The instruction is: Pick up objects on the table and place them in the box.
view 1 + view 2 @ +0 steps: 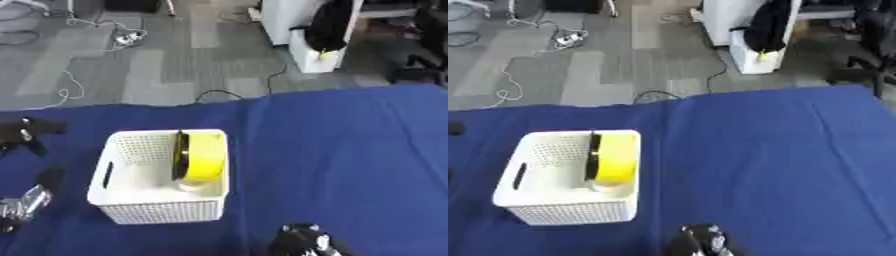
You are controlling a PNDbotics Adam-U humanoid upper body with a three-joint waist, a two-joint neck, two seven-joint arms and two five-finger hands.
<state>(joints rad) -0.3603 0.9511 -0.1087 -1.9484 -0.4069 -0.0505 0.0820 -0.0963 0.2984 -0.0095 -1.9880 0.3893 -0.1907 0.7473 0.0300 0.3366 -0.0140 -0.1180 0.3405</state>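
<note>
A white perforated box (pixel 162 212) stands on the blue-covered table, left of centre. Inside it, a yellow disc-shaped object with a black face (pixel 203 156) stands on edge against the right wall. A small beige thing (pixel 190 186) lies at its foot. My left hand (pixel 28 131) shows as blurred black parts at the left edge, apart from the box, with a silver arm joint (pixel 24 204) below it. Only the top of my right hand (pixel 305 241) pokes in at the bottom edge, right of the box's front corner. No loose objects show on the cloth.
The blue cloth (pixel 350 165) stretches wide to the right of the box. The table's far edge (pixel 219 102) runs across the upper part of the view. Beyond it are grey floor, cables and a white cabinet (pixel 302 30).
</note>
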